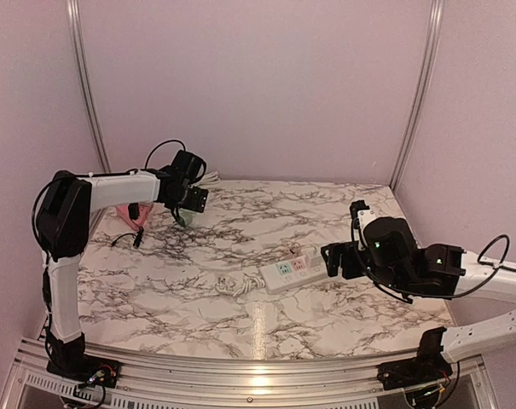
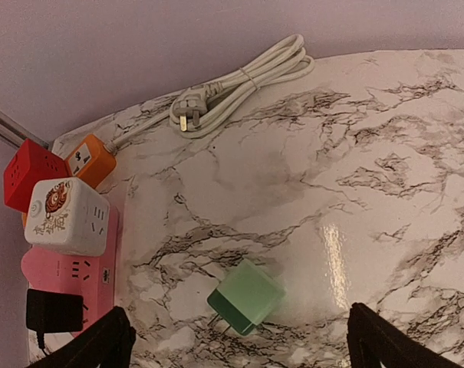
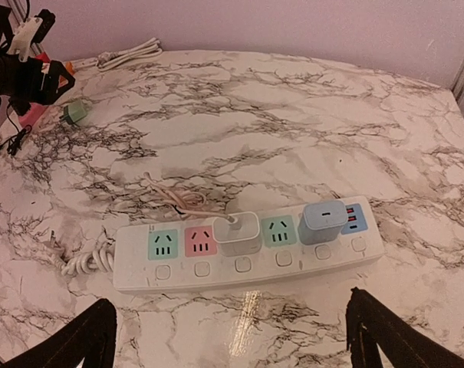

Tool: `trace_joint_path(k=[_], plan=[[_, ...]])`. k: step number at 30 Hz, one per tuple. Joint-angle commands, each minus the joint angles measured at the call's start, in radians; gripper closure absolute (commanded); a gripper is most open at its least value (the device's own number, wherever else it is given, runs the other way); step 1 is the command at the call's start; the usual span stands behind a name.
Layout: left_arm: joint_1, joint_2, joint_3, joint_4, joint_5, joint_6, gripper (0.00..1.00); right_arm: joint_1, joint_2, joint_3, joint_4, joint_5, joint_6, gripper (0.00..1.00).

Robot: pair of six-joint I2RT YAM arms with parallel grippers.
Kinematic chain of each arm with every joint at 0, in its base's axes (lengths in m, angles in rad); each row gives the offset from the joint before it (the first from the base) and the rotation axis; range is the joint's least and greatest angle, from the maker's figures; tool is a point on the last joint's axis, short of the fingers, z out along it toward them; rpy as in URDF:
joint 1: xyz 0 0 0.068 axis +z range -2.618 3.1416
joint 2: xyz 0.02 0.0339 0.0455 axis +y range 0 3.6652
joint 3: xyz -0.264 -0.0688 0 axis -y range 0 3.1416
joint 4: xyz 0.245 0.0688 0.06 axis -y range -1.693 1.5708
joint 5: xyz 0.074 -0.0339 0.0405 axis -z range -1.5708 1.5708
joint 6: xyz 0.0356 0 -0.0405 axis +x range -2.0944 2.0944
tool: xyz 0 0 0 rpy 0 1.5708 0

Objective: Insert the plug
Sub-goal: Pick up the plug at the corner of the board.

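**Left wrist view.** My left hand [image 2: 238,337] stands wide. Its two dark fingers [image 2: 101,341] are cut off at the bottom corners of the frame. The green plug [image 2: 245,297], a small cube, rests slightly tilted on the marble counter [image 2: 370,153] between the fingers and touches neither. Its short prongs show at its lower-left edge, too thin for me to count. To its left lies a pink power strip [image 2: 70,276], carrying a white cube adapter [image 2: 67,217] and a black adapter [image 2: 54,310]. A coiled white cord [image 2: 239,77] lies by the far wall.

**Right wrist view.** My right hand [image 3: 230,307] is likewise spread wide and holds nothing. It faces the near long side of the white power strip [image 3: 178,276]. That strip holds a white charger [image 3: 237,234] and a blue adapter [image 3: 325,218], and three of its coloured sockets are free. The plug sits well apart from this strip, at the counter's far left corner, where it is only a small green speck.

**Top view.** The left hand covers most of the plug.
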Motion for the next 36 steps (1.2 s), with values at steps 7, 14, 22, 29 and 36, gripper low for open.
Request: trace_joint_path(k=[7,14,22,29,36], plan=[[0.073,0.145,0.126,0.006,0.117,0.079,0.01,-0.004,0.039,0.036,0.016,-0.018,0.013,0.01],[0.118,0.192,0.133,0.024,0.311,0.105,0.01,-0.004,0.058,0.046,0.021,-0.02,0.013,0.01],[0.132,0.241,0.13,0.025,0.396,0.092,0.05,-0.004,0.115,0.09,0.025,-0.032,0.001,0.02],[0.131,0.22,0.098,0.023,0.395,0.063,0.13,-0.004,0.135,0.102,0.035,-0.036,-0.007,0.02],[0.132,0.181,0.045,0.014,0.367,0.022,0.21,-0.005,0.155,0.11,0.043,-0.037,-0.013,0.02]])
